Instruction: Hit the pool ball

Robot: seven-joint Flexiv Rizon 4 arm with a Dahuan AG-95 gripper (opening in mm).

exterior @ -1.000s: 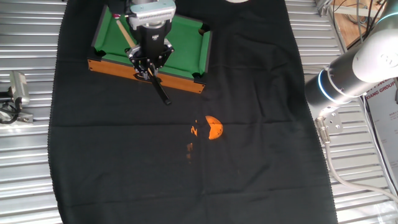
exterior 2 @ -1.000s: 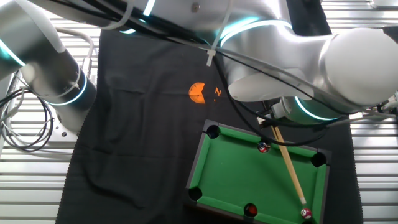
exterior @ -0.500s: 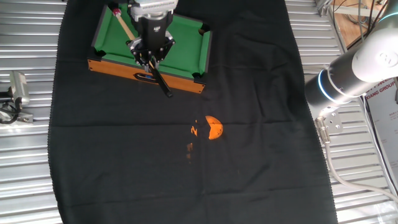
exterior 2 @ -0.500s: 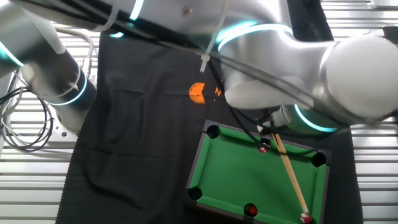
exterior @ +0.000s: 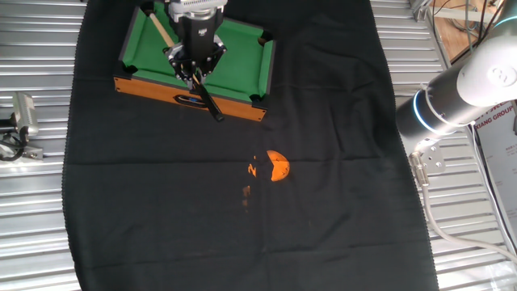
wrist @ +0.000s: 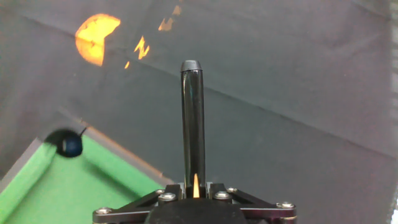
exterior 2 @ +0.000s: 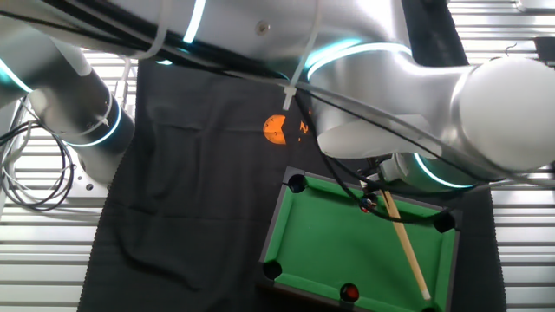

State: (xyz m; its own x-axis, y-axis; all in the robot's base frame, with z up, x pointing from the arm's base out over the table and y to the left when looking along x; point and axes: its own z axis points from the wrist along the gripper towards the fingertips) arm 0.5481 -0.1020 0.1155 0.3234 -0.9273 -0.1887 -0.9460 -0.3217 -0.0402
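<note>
A small green toy pool table point(exterior 2: 342, 260) with dark corner pockets sits on a black cloth point(exterior 2: 199, 173) that covers a ribbed metal table point(exterior 2: 52, 251). The large silver arm point(exterior 2: 416, 95), ringed with glowing cyan bands, reaches in from above and hides the hand itself. From beneath it a wooden cue point(exterior 2: 405, 250) slants across the felt toward the lower right edge of the picture. Beside the cue's upper end, near the far rail, lies a small ball point(exterior 2: 368, 206), partly hidden. A darker red ball point(exterior 2: 349, 293) rests by the near rail's middle pocket. An orange mark shows on the cloth beyond the toy table.
</note>
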